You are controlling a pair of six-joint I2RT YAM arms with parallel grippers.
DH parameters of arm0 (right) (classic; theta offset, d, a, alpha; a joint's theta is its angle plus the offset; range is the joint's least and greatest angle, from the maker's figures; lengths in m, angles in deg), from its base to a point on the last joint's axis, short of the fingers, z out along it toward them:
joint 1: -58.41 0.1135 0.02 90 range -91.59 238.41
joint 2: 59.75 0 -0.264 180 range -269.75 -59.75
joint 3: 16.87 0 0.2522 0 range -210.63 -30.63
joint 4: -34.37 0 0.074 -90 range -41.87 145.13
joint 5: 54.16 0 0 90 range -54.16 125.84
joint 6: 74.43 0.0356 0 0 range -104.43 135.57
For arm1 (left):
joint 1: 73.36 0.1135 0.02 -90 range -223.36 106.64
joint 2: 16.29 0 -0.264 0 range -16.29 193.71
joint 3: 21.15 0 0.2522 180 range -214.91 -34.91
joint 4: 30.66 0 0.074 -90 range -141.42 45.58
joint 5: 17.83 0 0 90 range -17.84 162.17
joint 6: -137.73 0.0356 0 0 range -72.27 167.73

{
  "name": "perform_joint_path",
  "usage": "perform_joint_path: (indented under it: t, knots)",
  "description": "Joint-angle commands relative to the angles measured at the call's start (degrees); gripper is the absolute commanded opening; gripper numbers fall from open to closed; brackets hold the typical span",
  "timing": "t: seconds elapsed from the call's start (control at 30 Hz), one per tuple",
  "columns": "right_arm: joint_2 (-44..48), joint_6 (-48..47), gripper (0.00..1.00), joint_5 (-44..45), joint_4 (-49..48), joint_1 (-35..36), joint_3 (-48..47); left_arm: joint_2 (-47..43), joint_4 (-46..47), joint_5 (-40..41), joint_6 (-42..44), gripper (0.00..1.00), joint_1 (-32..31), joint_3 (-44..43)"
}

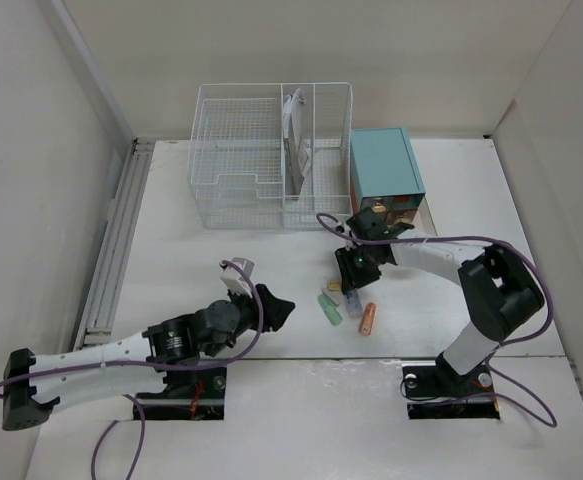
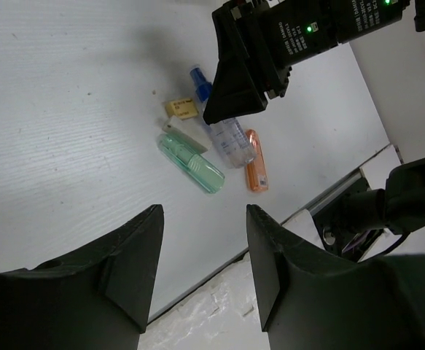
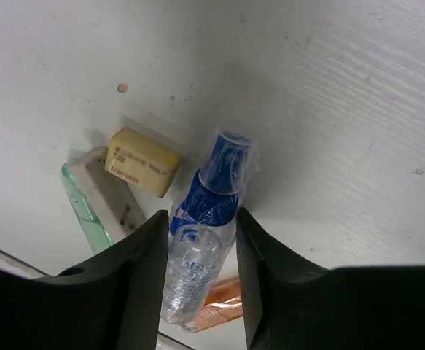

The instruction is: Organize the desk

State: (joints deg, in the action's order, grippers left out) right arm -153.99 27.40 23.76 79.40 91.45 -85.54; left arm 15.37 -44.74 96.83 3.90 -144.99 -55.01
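- The desk (image 1: 171, 260) is a flat white matte top filling the middle of the top view.
- Pale walls surround it, and a metal rail (image 1: 116, 240) runs down its left edge.
- A wire basket (image 1: 271, 155) and a teal cabinet (image 1: 385, 165) stand at the upper centre.
- The left gripper (image 2: 203, 215) hovers low at lower centre, jaws partly open and empty.
- The right gripper (image 3: 201, 219) reaches down, jaws closed against a spray bottle (image 3: 197, 255) lying on the desk.

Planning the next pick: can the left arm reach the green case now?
Probably yes: the left gripper is open and the green case lies uncovered toward it; the right gripper straddles only the bottle alongside.
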Motion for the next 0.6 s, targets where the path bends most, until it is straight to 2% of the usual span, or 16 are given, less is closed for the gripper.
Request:
perform_joint_path:
  t: [0.0,0.03,0.17,0.43,0.57]
  knots:
    - [-0.3,0.3,0.28,5.2,-1.5,-0.3,-1.9,-1.3,0.5,1.7,1.3,0.46,-0.3,-1.0]
    - [-0.2,0.3,0.17,5.2,-1.5,-0.3,-1.9,-1.3,0.5,1.7,1.3,0.46,-0.3,-1.0]
    - [1.8,-0.9,0.00,6.6,-0.1,-0.3,-4.0,-1.3,0.5,1.7,2.3,0.47,-0.3,-1.0]
    - [7.7,-11.3,0.00,0.3,2.7,-0.3,-13.4,0.5,3.1,-0.2,3.9,0.48,-0.3,-1.0]
    - [10.0,-14.0,0.00,-3.7,3.4,-3.4,-15.3,1.7,4.4,-1.5,3.9,0.48,-0.3,-1.0]
